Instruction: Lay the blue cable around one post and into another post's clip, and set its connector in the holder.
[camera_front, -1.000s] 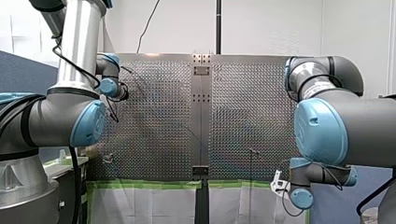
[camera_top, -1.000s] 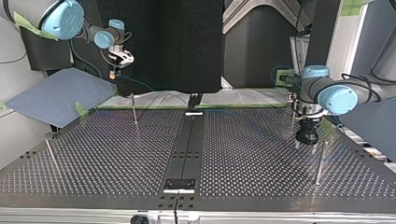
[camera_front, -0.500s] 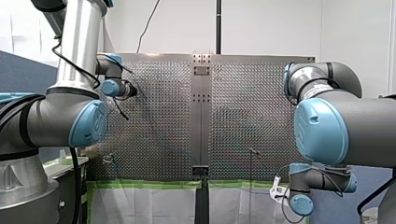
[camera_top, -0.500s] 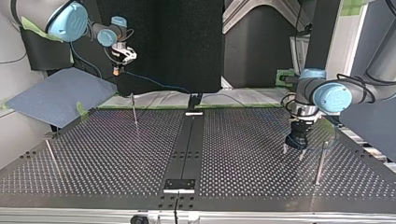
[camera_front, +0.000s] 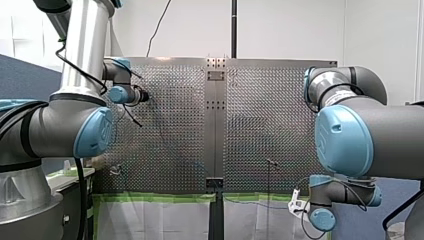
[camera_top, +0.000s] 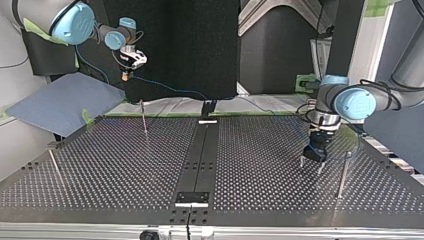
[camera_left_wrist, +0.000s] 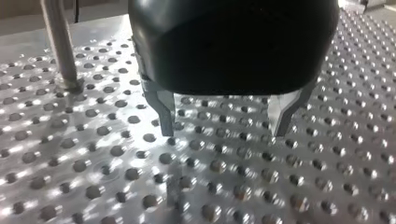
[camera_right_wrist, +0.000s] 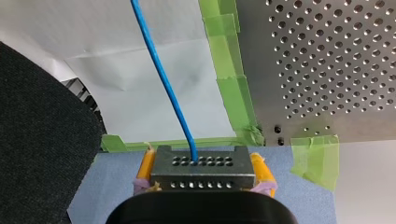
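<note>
My right gripper (camera_right_wrist: 203, 164), with yellow pads: jaws clenched on the grey perforated connector (camera_right_wrist: 201, 176). The blue cable (camera_right_wrist: 164, 81) leaves the connector's face and runs ahead over white sheeting (camera_right_wrist: 140, 93) edged with green tape (camera_right_wrist: 233, 93). In the top view, the right gripper (camera_top: 125, 74) hangs in the air at the far left, beyond the desk (camera_top: 125, 165) and above a blue mat (camera_top: 60, 102). From there the blue cable (camera_top: 170, 90) slopes down towards the far middle of the desk.

My left gripper (camera_left_wrist: 223, 131), black with metal fingers: jaws released, grasping nothing, tips just above the perforated desk (camera_left_wrist: 93, 186), with a post (camera_left_wrist: 58, 46) upright beside it. In the top view, the left gripper (camera_top: 311, 166) stands at the right, near a post (camera_top: 342, 172). Two more posts (camera_top: 143, 117) (camera_top: 54, 167) stand in the left half.
</note>
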